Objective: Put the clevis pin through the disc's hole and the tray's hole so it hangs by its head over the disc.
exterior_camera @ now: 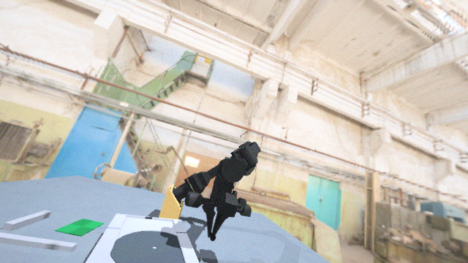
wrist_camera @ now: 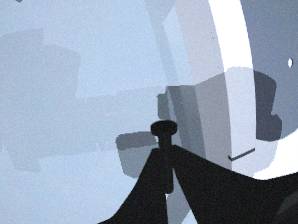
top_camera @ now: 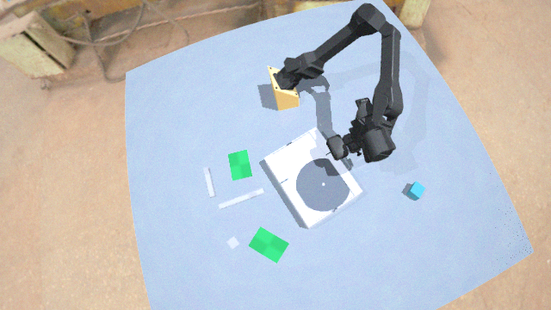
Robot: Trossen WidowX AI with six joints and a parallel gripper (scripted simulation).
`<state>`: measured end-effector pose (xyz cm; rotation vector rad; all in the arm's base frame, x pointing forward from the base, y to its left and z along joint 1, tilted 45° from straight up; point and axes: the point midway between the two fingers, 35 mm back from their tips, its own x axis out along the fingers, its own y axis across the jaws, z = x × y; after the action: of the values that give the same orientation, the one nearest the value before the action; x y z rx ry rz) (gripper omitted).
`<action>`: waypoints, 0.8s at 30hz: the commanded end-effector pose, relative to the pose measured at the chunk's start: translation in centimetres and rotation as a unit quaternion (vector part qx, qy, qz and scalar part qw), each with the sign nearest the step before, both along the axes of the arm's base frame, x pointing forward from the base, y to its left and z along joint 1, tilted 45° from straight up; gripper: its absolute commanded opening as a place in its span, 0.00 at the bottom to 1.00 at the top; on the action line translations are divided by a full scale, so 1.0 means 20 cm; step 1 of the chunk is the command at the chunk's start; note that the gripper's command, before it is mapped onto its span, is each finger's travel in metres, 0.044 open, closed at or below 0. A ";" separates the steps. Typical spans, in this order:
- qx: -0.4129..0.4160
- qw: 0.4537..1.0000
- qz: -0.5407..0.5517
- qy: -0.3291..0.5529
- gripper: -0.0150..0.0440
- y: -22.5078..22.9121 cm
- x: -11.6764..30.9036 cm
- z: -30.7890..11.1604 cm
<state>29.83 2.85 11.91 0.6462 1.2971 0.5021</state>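
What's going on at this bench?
The arm's tool is shut on a headed pin, held up beside the white tray. The grey disc lies flat in the tray, its centre hole visible with no pin through it. The pin isn't inserted or released yet.
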 end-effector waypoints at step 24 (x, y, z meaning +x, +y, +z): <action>-0.094 0.889 0.327 -0.305 0.25 -0.01 -0.01 -0.01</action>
<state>29.74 2.71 11.85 -0.0470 0.9654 0.9605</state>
